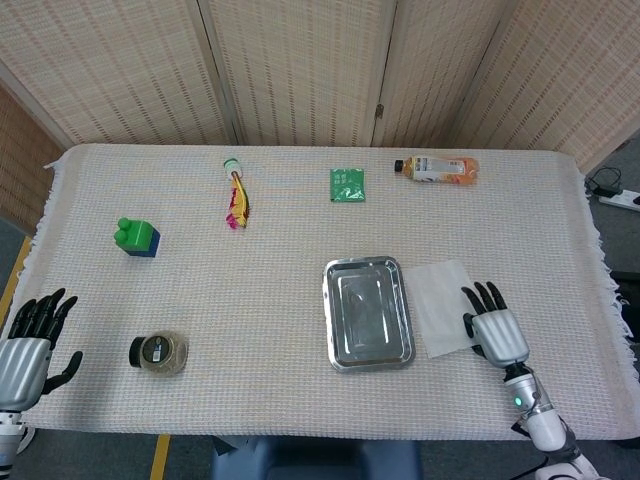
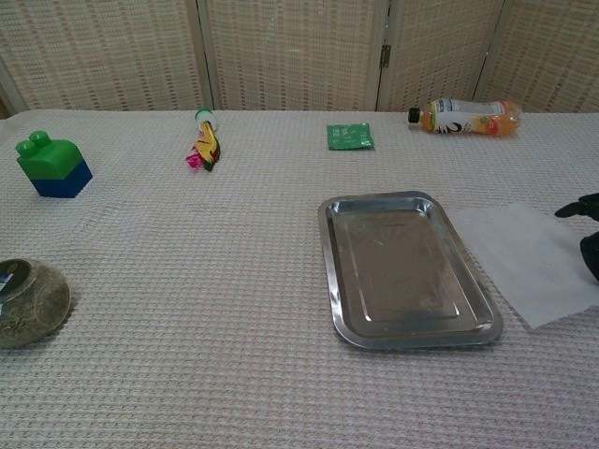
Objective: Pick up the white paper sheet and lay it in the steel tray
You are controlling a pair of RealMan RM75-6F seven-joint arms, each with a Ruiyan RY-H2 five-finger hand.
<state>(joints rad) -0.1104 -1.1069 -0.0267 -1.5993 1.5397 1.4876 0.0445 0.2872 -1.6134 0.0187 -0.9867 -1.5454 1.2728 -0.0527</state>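
The paper (image 1: 441, 304) lies flat just right of the tray (image 1: 368, 345). The right hand (image 1: 494, 328), fingers closing, moves at its right edge. Thin paper may slide or crumple instead of lifting.

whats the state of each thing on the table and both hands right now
white paper sheet: flat on the cloth, right of the tray, not lifted
steel tray: empty
right hand: fingers closing, at the paper's right edge
left hand: open, holding nothing
juice bottle: lying on its side, capped
glass jar: lying on its side, lid on
green sachet: lying flat
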